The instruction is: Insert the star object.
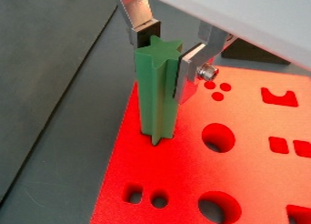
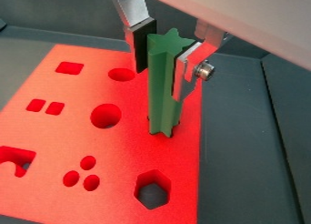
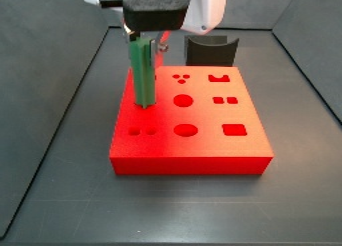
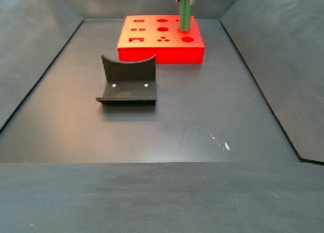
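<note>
The star object (image 1: 155, 96) is a long bright green ridged rod. It stands upright with its lower end in a hole near the edge of the red block (image 1: 237, 178). My gripper (image 1: 165, 62) is shut on its upper part, a dark pad on one side and a silver finger (image 1: 185, 68) on the other. The same grip shows in another wrist view, with the rod (image 2: 162, 91), gripper (image 2: 162, 68) and block (image 2: 61, 114). In both side views the rod (image 3: 140, 70) (image 4: 185, 11) rises from the block (image 3: 201, 145) (image 4: 158, 49) under the gripper (image 3: 150, 35).
The red block has several other shaped holes, round (image 2: 107, 116), square (image 2: 46, 106) and hexagonal (image 2: 153, 188). The dark fixture (image 4: 127, 81) stands on the floor away from the block; it also shows behind the block (image 3: 210, 48). Sloped dark walls enclose the floor.
</note>
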